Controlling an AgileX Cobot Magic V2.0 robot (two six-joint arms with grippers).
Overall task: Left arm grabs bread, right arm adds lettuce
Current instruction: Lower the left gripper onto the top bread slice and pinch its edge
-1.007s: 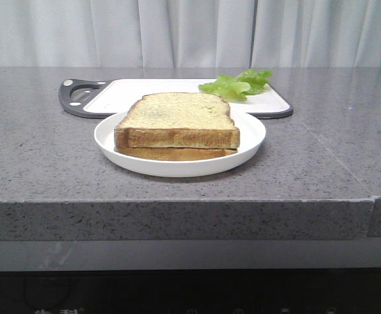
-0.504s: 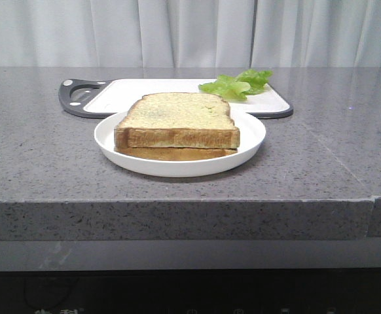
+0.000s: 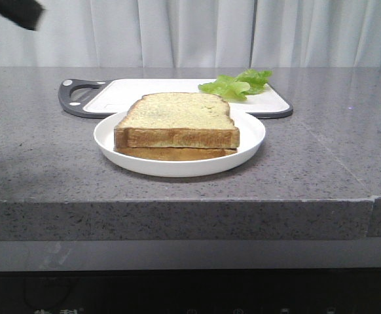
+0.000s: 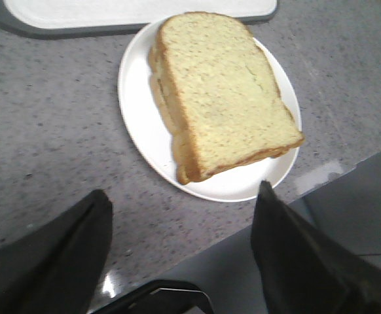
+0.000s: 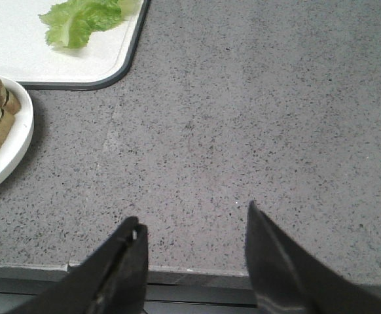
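Nearest me, my left gripper (image 4: 181, 252) and right gripper (image 5: 194, 261) both hang above the counter's (image 3: 40, 176) front edge with fingers spread wide and nothing between them, so I judge the task not yet begun. Just beyond, the bread (image 3: 177, 118) lies untouched as the top slice of two stacked on the plate (image 3: 177, 167), below my left gripper. Farthest back, the lettuce (image 3: 237, 84) sits on the right end of the board (image 3: 145, 91), well apart from my right gripper; lifting the bread and adding the lettuce both remain.
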